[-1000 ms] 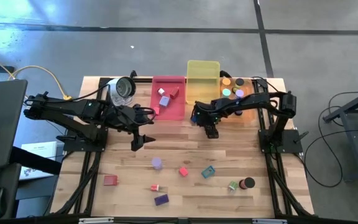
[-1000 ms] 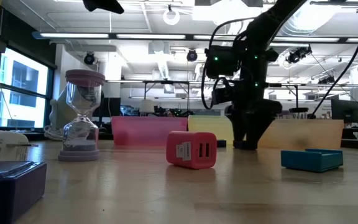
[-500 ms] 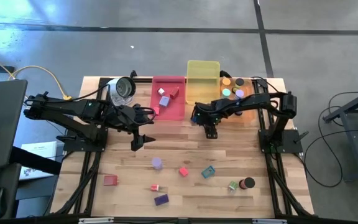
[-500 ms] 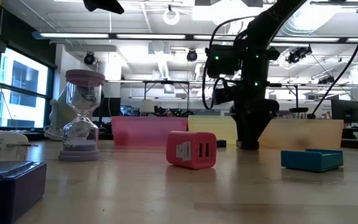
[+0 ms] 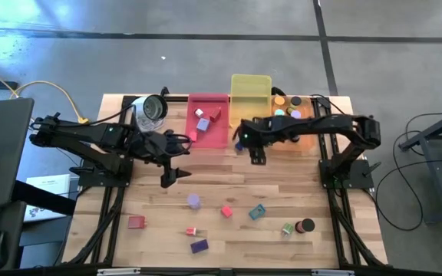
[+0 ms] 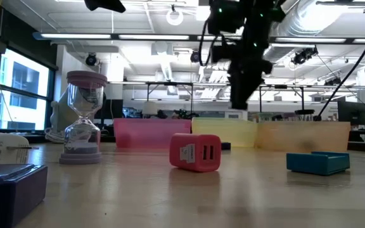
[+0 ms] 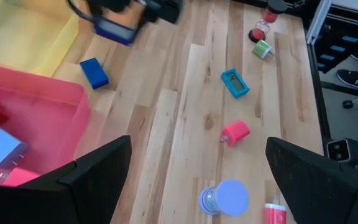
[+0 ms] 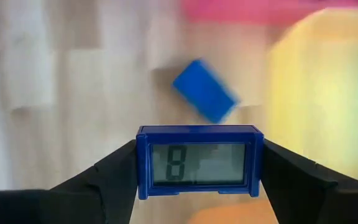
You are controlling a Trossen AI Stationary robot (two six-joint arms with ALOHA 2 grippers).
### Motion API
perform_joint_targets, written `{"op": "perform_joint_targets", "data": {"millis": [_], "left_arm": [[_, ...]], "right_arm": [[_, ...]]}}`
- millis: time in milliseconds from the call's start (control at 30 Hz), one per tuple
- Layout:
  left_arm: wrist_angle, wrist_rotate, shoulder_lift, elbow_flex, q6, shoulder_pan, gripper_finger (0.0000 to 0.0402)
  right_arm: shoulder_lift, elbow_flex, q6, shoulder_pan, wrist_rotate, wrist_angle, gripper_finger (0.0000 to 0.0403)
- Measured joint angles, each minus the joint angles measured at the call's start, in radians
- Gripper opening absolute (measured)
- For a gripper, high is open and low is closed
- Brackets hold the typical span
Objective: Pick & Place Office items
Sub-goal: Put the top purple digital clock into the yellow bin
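A small blue clock [image 8: 198, 162] is clamped between the fingers of the right gripper [image 8: 197, 186], held by its two short ends with its display facing the wrist camera. In the high view the right gripper [image 5: 256, 156] hangs above the table near the front corner of the yellow tray [image 5: 250, 86], and in the low view it is seen raised well clear of the tabletop. A blue block [image 8: 204, 91] lies on the wood below it, just beside the yellow tray.

The clock is judged to be a light, stiff plastic case, unlikely to deform under the jaws (its smooth sides could slip if the squeeze is slack). The end-to-end hold already taken looks the sound one, since it leaves the display untouched; the face is probably the fragile part and is best kept off the pads.

The left gripper [image 5: 176, 175] waits with its fingers spread wide, holding nothing, over bare wood in front of the pink tray [image 5: 209, 100]. Several pieces are still left on the near table: a lavender cylinder [image 5: 194, 201], a pink block [image 5: 226, 211], a teal block [image 5: 257, 212], a red block [image 5: 135, 221] and a purple block [image 5: 199, 246].
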Motion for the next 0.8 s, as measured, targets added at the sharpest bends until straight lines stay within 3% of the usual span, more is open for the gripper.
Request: {"op": "perform_joint_targets", "data": {"millis": [300, 567, 800], "left_arm": [[0.001, 0.015, 0.0, 0.0, 0.069, 0.017, 0.0363], [-0.037, 0.105, -0.001, 0.0, 0.077, 0.074, 0.0363], [-0.05, 0.163, -0.002, 0.0, 0.113, 0.13, 0.0363]], "right_arm": [[-0.002, 0.169, -0.112, -0.145, 0.06, 0.061, 0.0274], [0.037, 0.178, -0.118, -0.309, 0.037, 0.123, 0.0274], [0.124, 0.178, -0.104, -0.348, -0.01, 0.149, 0.0277]]}}
